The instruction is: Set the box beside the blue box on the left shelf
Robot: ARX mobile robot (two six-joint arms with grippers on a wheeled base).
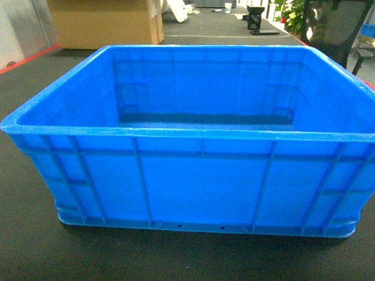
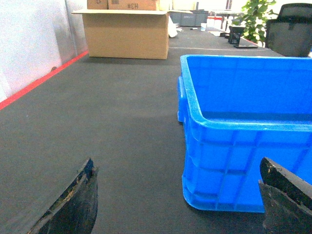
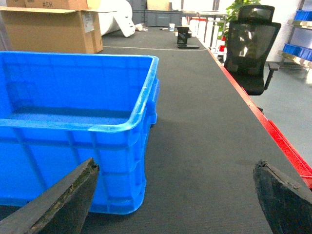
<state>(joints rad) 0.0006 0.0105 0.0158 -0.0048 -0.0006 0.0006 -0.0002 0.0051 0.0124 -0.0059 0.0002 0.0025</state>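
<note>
Both pincers stand wide apart and hold nothing: the left gripper (image 2: 178, 195) hangs near the crate's near-left corner, and the right gripper (image 3: 175, 195) near its near-right corner, each just short of the wall. Between them the box (image 1: 193, 181) sits on the dark mat (image 2: 112, 122), empty, a big rigid blue crate, likely light for its bulk but too wide for one gripper. I judge the ribbed rim band on the left and right walls the surest hold, since the smooth plastic looks slippery.

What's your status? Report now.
Left gripper open, right gripper open, both empty. Blue crate sits ungrasped on the dark mat. Cardboard box far behind.
</note>
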